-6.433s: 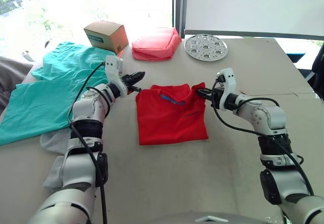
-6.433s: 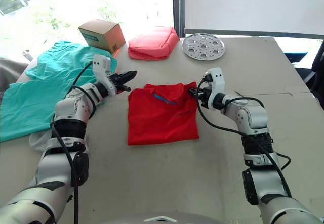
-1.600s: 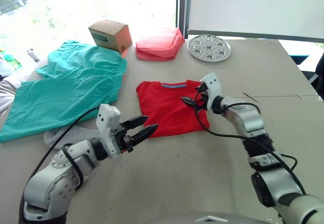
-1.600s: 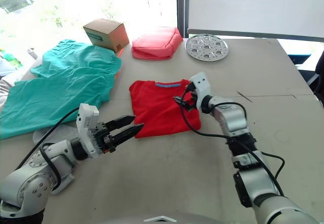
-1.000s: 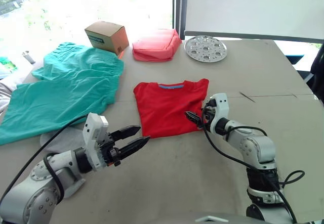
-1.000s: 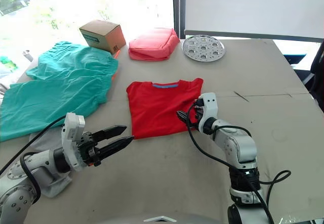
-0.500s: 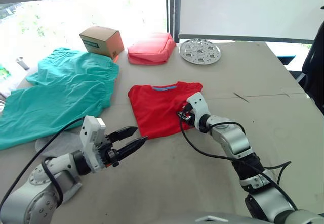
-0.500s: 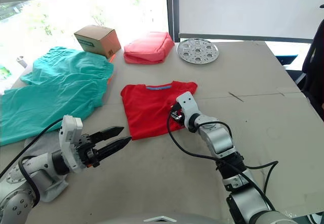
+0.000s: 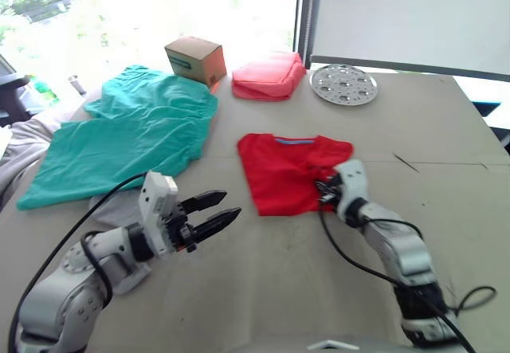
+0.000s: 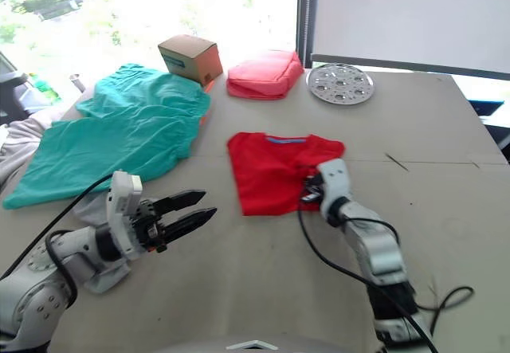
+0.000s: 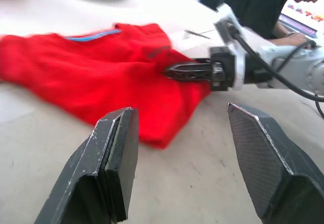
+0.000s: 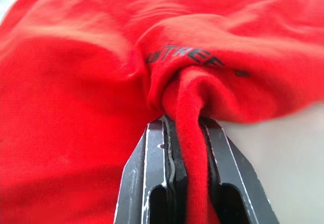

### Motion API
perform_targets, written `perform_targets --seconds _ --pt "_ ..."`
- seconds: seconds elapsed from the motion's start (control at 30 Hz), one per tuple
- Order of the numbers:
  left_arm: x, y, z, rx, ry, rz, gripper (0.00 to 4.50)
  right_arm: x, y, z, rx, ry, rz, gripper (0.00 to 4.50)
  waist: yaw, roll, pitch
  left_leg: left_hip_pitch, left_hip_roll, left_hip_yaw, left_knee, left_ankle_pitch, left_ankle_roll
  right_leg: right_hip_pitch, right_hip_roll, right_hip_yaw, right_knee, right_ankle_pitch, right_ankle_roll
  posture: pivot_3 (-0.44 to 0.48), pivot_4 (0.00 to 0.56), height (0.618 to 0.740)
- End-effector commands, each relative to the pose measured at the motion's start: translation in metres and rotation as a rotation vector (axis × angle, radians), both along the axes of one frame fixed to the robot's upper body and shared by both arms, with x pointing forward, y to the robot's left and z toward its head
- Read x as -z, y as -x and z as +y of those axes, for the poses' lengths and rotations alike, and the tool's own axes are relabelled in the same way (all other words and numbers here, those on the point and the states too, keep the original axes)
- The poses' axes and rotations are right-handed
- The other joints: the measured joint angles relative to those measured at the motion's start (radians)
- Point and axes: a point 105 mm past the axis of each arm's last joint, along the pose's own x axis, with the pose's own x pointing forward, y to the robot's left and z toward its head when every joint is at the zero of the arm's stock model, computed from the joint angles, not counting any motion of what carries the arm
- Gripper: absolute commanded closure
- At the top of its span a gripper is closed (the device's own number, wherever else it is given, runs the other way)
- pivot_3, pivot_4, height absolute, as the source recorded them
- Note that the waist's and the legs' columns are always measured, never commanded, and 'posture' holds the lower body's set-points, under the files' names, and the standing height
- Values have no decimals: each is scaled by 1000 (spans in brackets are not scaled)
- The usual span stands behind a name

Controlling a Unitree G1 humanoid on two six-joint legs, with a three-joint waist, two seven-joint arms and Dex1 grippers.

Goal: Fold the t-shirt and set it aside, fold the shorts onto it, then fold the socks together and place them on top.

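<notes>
So the shorts (image 9: 127, 134) are the big one here, spread out loose and rumpled on the far left of the desk (image 9: 446, 138), with one end close to the left edge. Thin floppy cloth, I'd guess light but awkward: lots of fabric that'll drag and bunch. Best bet is grabbing the gathered waistband or a corner, where there's a thicker ridge to pinch.

The t-shirt (image 9: 283, 174) sits mid-desk, folded into a rough rectangle with the collar on the far side. Soft, light, wrinkles easily. The right pincer (image 9: 325, 193) is clamped on a bunched ridge of red cloth at the shirt's near right edge; the right wrist view shows the fabric squeezed between the two fingers. Pinching a doubled-up fold like that should hold better than one thin layer, which could slip out.

The left pincer (image 9: 213, 213) hovers empty with its fingers spread, just off the shirt's near left corner. That corner looks like the obvious spot for it.

The socks (image 9: 107, 208) are a pale grey lump near the left arm, partly hidden. Tiny and soft, easy to scoop together.
</notes>
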Motion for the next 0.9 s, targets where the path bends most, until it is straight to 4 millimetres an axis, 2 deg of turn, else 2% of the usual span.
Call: perform_targets --seconds 0.03,0.13,0.2,0.3,0.5,0.63,0.8,0.9 --pt "-7 1 -19 134 11 -30 1492 50 58 -114 439 104 263 4490 7 0 0 0 0 0 0 0 0 0 -1 0 0 0 1 0 150 739" --pt "-10 5 -37 288 0 -39 1492 45 94 -154 601 124 269 4490 13 -1 0 -2 -1 0 0 0 0 0 -3 -2 0 -3 5 0 150 739" --pt "-11 7 -45 373 -19 -58 1492 45 113 -172 665 154 272 4490 13 -1 0 -3 -1 -1 0 0 0 0 -4 -5 0 -3 5 0 150 739" --pt "-15 4 -56 461 -32 -102 1492 45 140 -193 771 147 284 4490 11 -2 1 -3 0 -1 0 0 0 0 -5 -7 0 -3 6 0 150 739" --pt "-21 -2 -76 587 -26 -165 1492 37 175 -228 889 178 269 4490 10 -2 3 -6 0 -2 0 0 0 0 -7 -10 -2 -4 7 0 150 739" --pt "-21 -5 -85 629 -18 -178 1492 35 181 -254 953 181 250 4490 -1 -4 7 -6 1 -2 0 0 0 -1 -7 -10 -2 -4 7 0 150 739" --pt "-18 -8 -88 649 -16 -181 1492 35 167 -263 826 189 252 4490 -15 -6 9 -7 1 -1 1 0 0 0 -7 -10 -2 -4 7 0 150 739" --pt "-16 -11 -88 660 -23 -184 1492 31 162 -286 799 234 252 4490 -18 -9 13 -6 1 -1 1 2 4 0 -6 -10 -2 -4 7 0 150 739"
